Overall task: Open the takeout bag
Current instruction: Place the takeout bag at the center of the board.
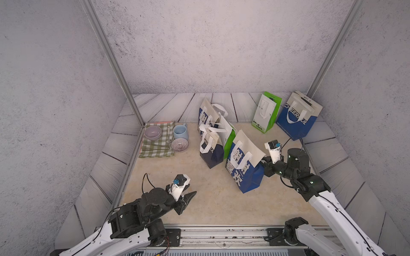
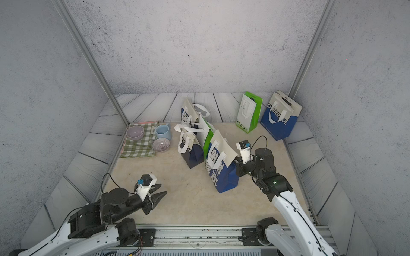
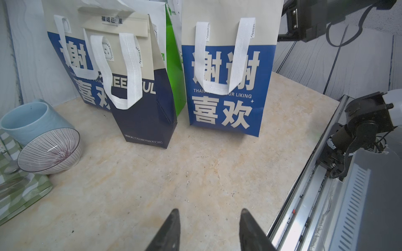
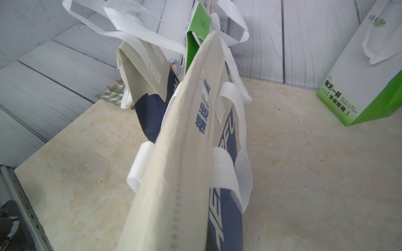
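Bare tabletop [image 3: 152, 184] before left gripper [image 3: 210, 211], takeout bag [image 3: 226, 87], navy bag [image 3: 143, 121] standing beyond

I record a green checked cloth [image 1: 155, 149] at far left bearing a lilac ceramic bowl [image 1: 152, 132], a pale blue mug [image 1: 180, 132] and a striped bowl [image 1: 179, 145] just beside it, and at the rear right a green-and-white bag [image 1: 266, 113] beside a blue-and-cream bag [image 1: 297, 118].

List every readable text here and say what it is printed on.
"谢谢喜欢" and "THAN…UR LIKING": nearest blue takeout bag, where the handle hides the middle letters.
"CHEER…UL": blue bag at the far wall.
"…EE…UL": navy bag, partly covered by its handle.
"…天一杯": green-and-white bag; its smaller print is too blurred to read.
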### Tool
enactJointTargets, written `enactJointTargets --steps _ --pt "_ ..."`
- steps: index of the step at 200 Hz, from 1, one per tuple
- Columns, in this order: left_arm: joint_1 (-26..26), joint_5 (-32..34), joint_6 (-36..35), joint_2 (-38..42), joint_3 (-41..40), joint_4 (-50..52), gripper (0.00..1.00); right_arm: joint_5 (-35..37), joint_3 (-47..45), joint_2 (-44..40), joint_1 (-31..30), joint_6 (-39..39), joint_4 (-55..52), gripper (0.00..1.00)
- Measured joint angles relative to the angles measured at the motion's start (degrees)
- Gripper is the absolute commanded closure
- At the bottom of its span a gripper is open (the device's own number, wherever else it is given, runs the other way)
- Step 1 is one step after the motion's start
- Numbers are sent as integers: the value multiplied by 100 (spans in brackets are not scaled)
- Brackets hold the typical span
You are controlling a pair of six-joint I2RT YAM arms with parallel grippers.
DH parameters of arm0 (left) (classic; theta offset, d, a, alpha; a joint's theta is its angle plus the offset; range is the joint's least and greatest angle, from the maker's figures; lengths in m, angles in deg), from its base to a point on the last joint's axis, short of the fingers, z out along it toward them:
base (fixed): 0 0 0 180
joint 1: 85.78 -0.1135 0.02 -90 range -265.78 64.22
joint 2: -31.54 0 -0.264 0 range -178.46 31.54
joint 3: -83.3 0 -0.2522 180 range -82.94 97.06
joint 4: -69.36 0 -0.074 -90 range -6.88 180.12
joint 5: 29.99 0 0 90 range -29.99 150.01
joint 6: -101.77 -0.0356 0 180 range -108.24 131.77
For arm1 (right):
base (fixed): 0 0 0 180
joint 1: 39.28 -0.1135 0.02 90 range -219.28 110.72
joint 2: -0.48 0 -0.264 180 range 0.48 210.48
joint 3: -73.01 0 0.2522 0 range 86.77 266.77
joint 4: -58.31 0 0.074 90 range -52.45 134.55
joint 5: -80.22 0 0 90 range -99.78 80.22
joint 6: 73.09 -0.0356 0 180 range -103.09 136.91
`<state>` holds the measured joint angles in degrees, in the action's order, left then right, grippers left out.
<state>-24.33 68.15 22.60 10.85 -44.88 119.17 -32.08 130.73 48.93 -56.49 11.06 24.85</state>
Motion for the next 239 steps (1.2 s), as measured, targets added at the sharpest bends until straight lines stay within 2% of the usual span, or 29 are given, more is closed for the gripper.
enactJointTargets --steps 14,40,60,93,124,172,205,239 --pt "0 -2 11 7 0 -42 54 -57 -160 -35 -85 -131 2 97" --pt "0 -11 17 2 -2 -96 54 -153 -315 -166 -195 -455 11 66" --pt "0 -48 63 -22 -7 -175 54 -249 -306 -216 -227 -691 -48 55" --pt "0 -138 138 -151 -20 -269 55 -505 -308 -278 -354 -1010 -247 52" --pt "0 -245 210 -249 -90 -444 55 -546 -413 -704 -494 -1318 -389 51" --pt "0 -428 295 -483 -289 -855 55 -831 -1073 -1113 -826 -1996 2 51" --pt "0 -498 339 -612 -308 -1010 55 -955 -1189 -1010 -1257 -2135 461 51" --pt "0 -496 365 -608 -308 -1115 55 -1014 -1086 -417 -1827 -2159 1023 50"
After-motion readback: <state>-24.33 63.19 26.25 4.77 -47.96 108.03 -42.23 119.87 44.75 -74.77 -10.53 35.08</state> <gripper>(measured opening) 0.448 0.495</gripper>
